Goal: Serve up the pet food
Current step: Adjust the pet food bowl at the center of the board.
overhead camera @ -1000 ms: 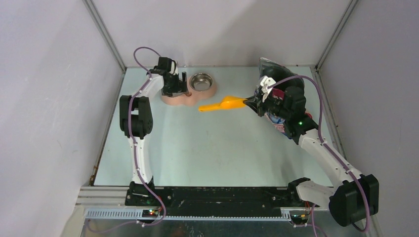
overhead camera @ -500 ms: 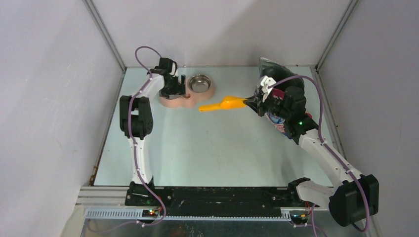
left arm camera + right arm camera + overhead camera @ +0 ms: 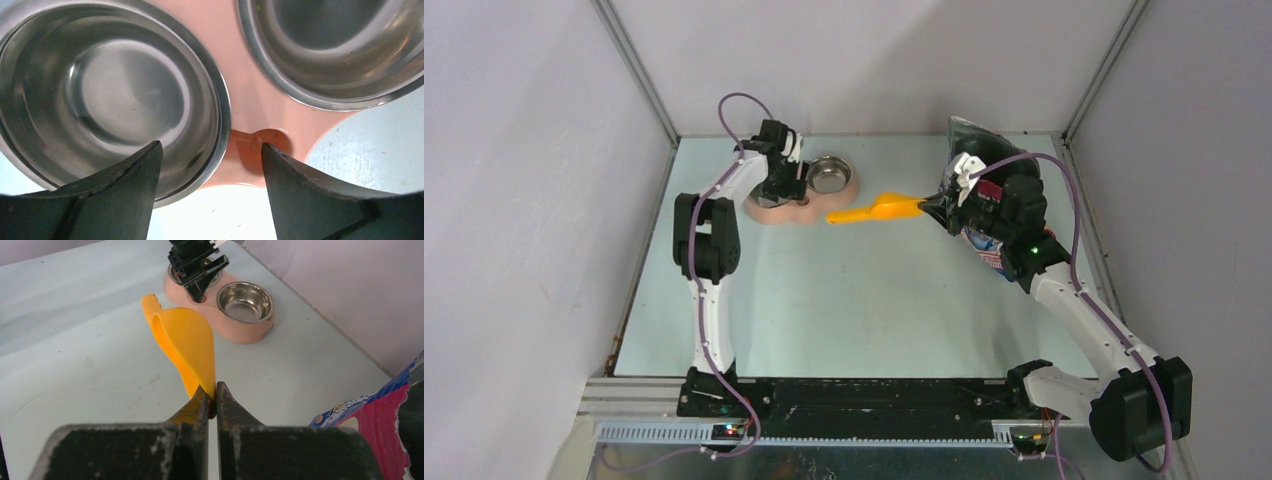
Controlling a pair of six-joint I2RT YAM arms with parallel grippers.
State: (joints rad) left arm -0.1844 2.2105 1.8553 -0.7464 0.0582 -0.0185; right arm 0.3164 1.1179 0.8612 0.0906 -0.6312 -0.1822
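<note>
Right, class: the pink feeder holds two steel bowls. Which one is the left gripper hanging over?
The bowl at the feeder's left end: a finger of the left gripper sits over its rim. The right-hand bowl stands uncovered.

Feeder (image 3: pixel 769 212) left — scoop (image 3: pixel 874 211) between — bag (image 3: pixel 372 412) right

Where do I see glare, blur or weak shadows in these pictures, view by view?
Left wrist: soft glare streaks on the left steel bowl, and the left claw shows only as black shapes. Right wrist: the right claw is near and slightly soft, the yellow scoop sharp. Top external: even light, only faint shadows on the table.
</note>
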